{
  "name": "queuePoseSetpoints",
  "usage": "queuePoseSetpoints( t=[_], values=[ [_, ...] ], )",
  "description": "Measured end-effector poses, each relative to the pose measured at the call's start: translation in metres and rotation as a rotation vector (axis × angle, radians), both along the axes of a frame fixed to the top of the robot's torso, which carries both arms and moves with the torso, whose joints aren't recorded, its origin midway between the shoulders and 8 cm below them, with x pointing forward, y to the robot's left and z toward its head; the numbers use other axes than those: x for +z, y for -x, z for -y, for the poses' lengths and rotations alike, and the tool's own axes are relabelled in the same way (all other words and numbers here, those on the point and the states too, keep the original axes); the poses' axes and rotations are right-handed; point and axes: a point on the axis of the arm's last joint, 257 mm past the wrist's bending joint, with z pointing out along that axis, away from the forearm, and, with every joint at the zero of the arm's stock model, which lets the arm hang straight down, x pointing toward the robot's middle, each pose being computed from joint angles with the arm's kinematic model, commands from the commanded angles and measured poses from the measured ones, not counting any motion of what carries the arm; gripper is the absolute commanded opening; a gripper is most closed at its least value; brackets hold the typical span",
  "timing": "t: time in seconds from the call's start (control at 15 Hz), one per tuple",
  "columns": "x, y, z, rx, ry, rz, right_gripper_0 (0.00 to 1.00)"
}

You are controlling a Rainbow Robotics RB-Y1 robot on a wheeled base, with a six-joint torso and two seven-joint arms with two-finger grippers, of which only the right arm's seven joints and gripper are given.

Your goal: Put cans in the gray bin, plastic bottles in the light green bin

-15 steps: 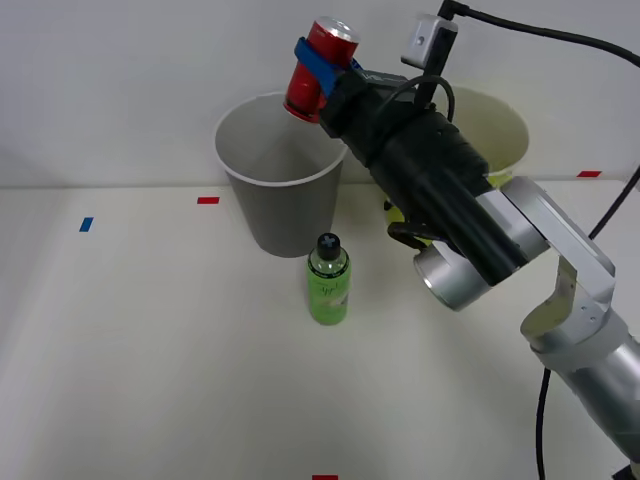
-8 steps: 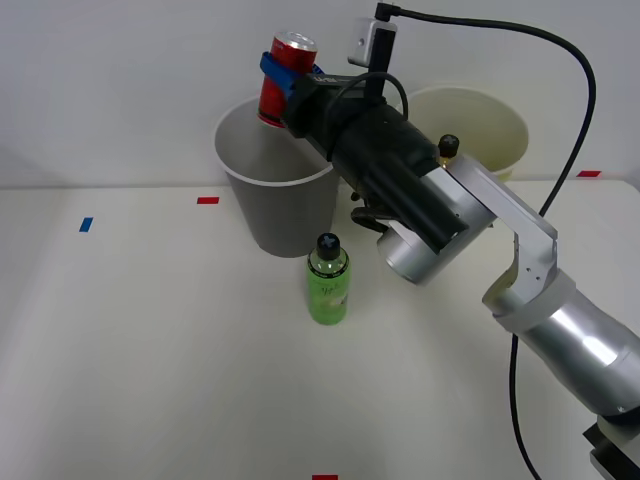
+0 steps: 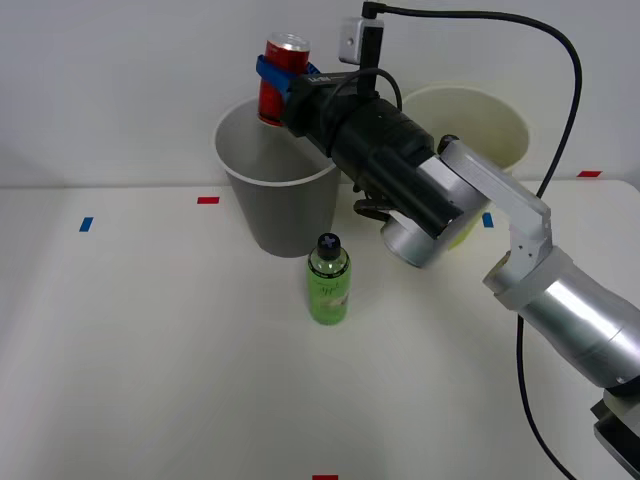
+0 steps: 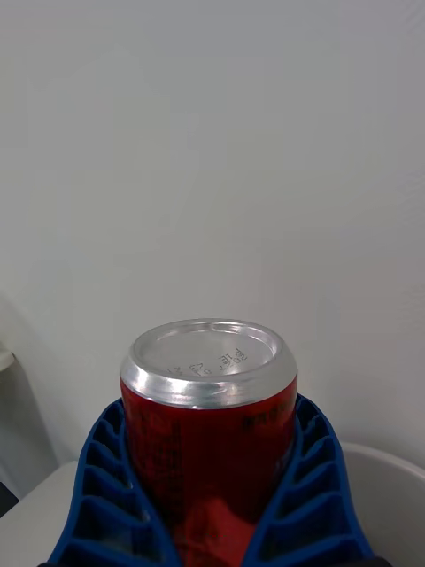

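Plain white wall behind, pale table (image 3: pixel 150 350) with bits of red and blue tape. Going left to right: the gray bin (image 3: pixel 280 195) sits at about 12 o'clock from the green bottle (image 3: pixel 328 280), tapered with a white rim. Right above its mouth, the right gripper (image 3: pixel 282 82) is clamped on the red can (image 3: pixel 281 78) — blue ribbed fingers (image 4: pixel 97 496) hugging its shiny sides, silver top up, probably lined up for a drop. The light green bin (image 3: pixel 490 125) stands at 3 o'clock from the gray one, partly behind the arm.
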Motion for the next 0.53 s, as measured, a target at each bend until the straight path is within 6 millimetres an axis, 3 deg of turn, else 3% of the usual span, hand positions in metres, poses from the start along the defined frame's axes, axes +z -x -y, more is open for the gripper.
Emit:
queuePoseSetpoints(
  t=[0.33,0.4,0.53],
  values=[
    [-0.0004,0.0035,-0.0008,0.013,0.023,0.027,0.00],
    [-0.0005,0.0040,-0.0011,0.015,0.024,0.028,0.06],
    [-0.0004,0.0048,-0.0023,0.024,0.008,0.014,0.30]
  ],
)
